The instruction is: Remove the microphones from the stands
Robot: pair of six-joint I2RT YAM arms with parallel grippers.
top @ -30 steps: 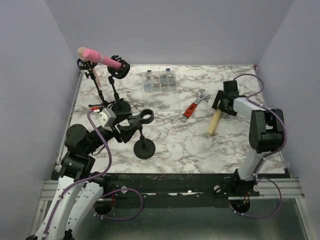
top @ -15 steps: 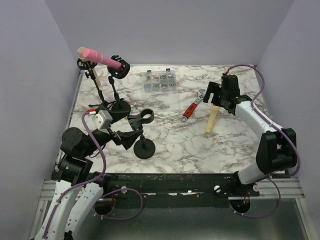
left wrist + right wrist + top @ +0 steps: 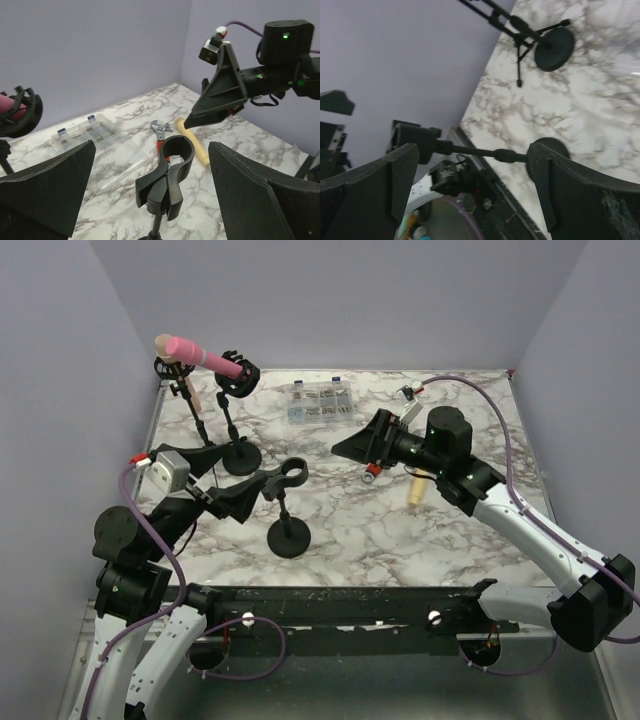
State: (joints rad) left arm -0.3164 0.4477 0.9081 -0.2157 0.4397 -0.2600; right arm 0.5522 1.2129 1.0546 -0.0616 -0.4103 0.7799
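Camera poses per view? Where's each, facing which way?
Top: above, behind the bases, looking down on the table; left gripper and right gripper show.
Left wrist: faces right at the empty stand and right gripper; own fingers frame it.
Right wrist: faces left at that stand; own fingers frame it.
Shared: both wrists see the stand.

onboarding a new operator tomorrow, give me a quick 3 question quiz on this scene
1. True or false: the pink microphone sits clipped in its stand.
2. Which one grips something? A) left end effector B) right end effector C) neither
3. Fill in: the clear organizer box lies at the ___ edge of the table (near/far).

Key: 1 true; 2 C, both are open and empty; 3 far.
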